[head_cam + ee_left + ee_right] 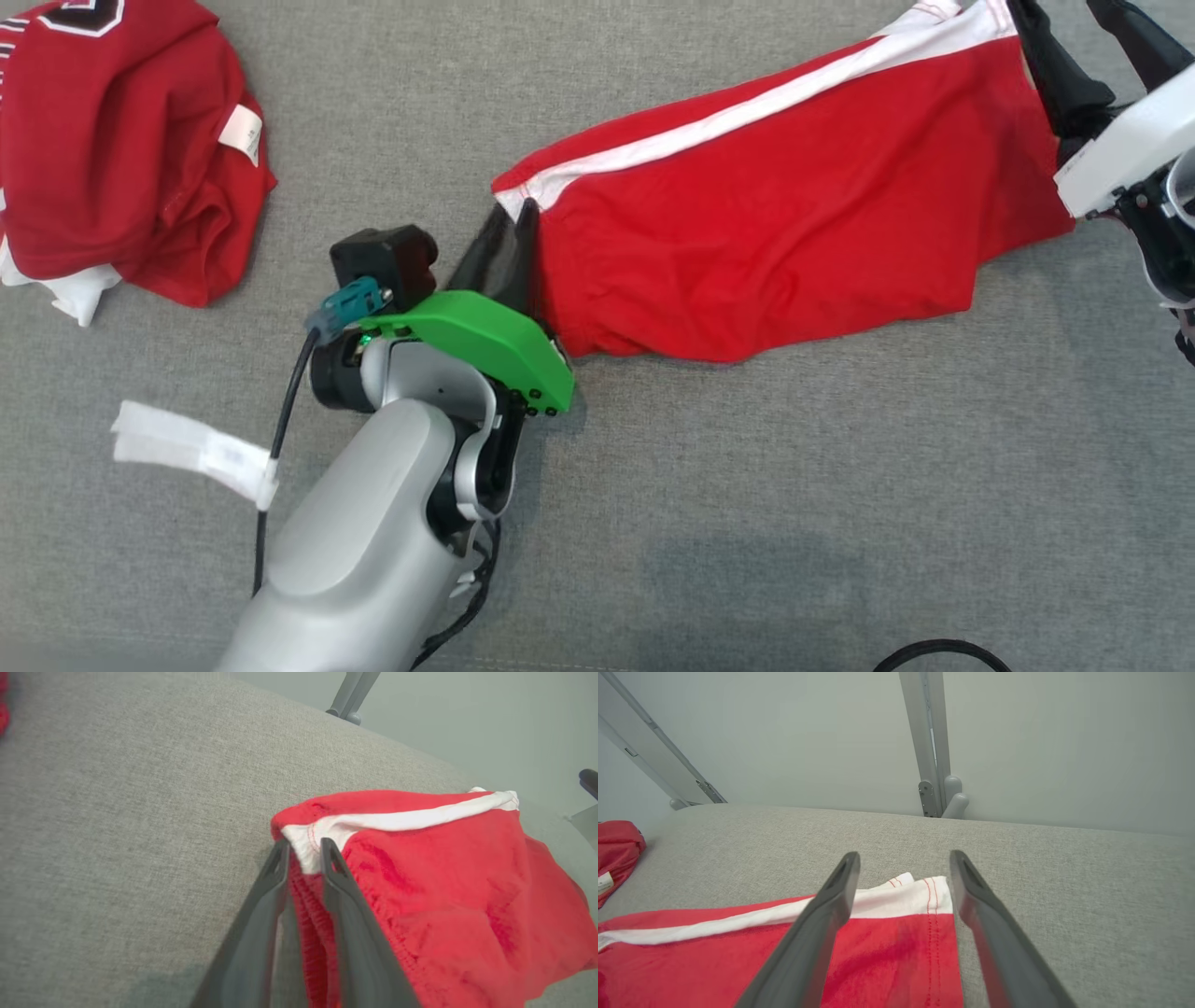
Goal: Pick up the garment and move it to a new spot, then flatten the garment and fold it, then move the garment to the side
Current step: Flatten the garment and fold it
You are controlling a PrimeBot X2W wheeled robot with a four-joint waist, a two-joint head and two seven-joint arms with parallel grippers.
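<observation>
Right at the bottom of my head view a loop of black cable (938, 651) curls in over the grey padded surface (747, 513). A little further out the left forearm (373, 541) reaches up from the lower edge. A thin cable (280, 439) runs beside it, and a white tag (187, 450) is wrapped around that cable. Beyond the green wrist cover (476, 341) is the left gripper (515, 207), at the elastic waistband end of the red shorts (794, 215). In the left wrist view its fingers (280, 868) stand only a narrow gap apart. The waistband and the end of the white side stripe (397, 820) bunch up between them. Whether the pads actually pinch the cloth I cannot tell.

The shorts lie flat on the surface and stretch from the middle towards the upper right, with the stripe along the far edge. At the leg hem end, the right gripper (903, 856) has its claw spread wide. One finger is over the red cloth and the other is over bare surface just beside the hem. It holds nothing.

Well apart, at the far left, a second red garment (112, 140) lies crumpled with a white label (243, 133) showing. Past the far edge, a grey frame post (929, 742) stands against a pale wall.
</observation>
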